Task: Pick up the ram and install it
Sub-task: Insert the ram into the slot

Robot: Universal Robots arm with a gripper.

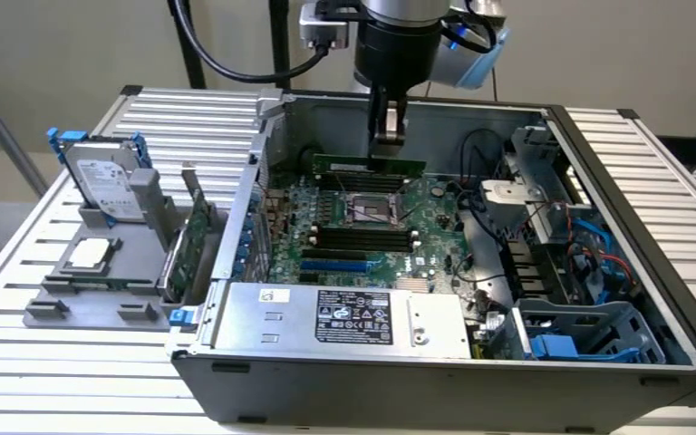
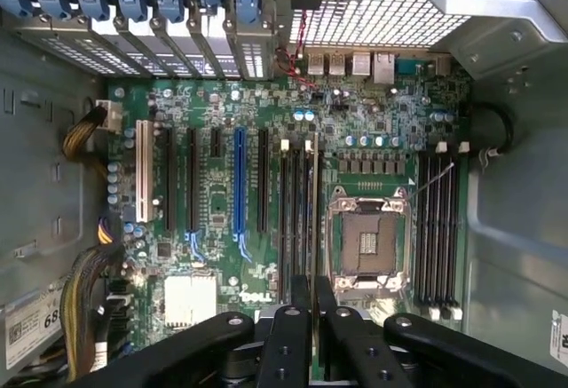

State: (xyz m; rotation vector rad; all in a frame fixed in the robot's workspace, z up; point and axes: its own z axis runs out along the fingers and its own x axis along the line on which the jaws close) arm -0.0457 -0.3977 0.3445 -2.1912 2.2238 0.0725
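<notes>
The ram (image 1: 366, 167), a long thin green stick with a white label, hangs level inside the open computer case (image 1: 638, 227), just above the far part of the motherboard (image 1: 427, 227). My gripper (image 1: 384, 150) comes straight down from above and is shut on the stick's upper edge. In the wrist view my black fingers (image 2: 286, 335) press together on the ram (image 2: 314, 228), seen edge-on as a thin line. It lies over the dark memory slots (image 2: 296, 219) beside the open CPU socket (image 2: 368, 246). Whether its lower edge touches a slot I cannot tell.
More memory slots (image 2: 439, 228) lie on the socket's other side. A grey holder (image 1: 94, 290) outside the case, on the exterior view's left, carries the hard drive with blue rails (image 1: 101, 181), a green expansion card (image 1: 191, 240) and a CPU (image 1: 91, 254). The power supply (image 1: 336, 313) spans the case's near side.
</notes>
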